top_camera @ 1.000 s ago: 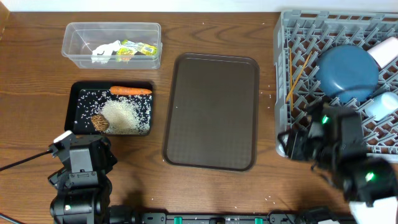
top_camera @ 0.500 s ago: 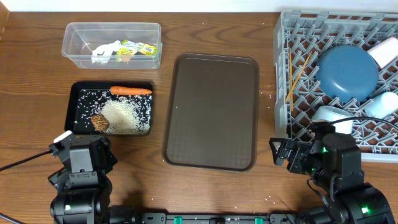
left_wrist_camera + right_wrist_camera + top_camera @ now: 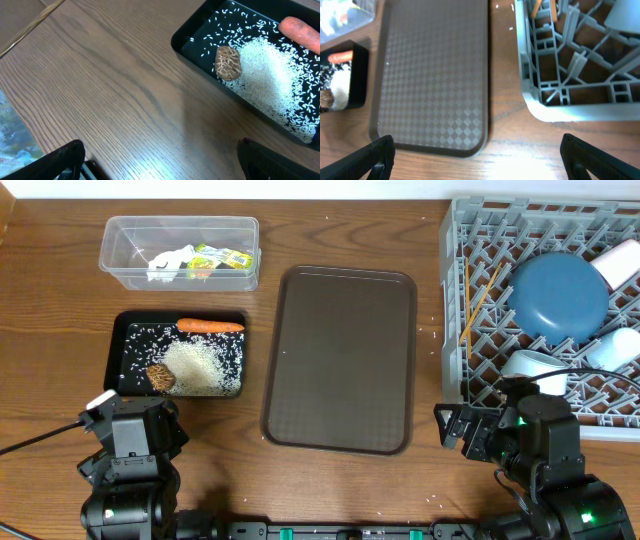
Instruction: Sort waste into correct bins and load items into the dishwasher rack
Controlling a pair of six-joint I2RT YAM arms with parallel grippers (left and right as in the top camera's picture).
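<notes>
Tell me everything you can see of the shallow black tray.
The shallow black rectangular tray lies flat on the wooden table, low-walled, glossy like plastic. Inside: an orange carrot along its far wall, a heap of white rice with stray grains, and a small brown lump beside the heap. Nothing grips it.

Orange carrot (image 3: 210,326) and rice (image 3: 205,366) in black tray (image 3: 113,358); dark-blue plate (image 3: 560,298) in grey rack (image 3: 453,330).

Orange carrot (image 3: 210,326), white rice (image 3: 203,366) and veined brown lump (image 3: 227,62) contrast with a black bin (image 3: 114,360); brown tray (image 3: 435,75) bears diamonds; plate (image 3: 558,298) looks dark blue.
</notes>
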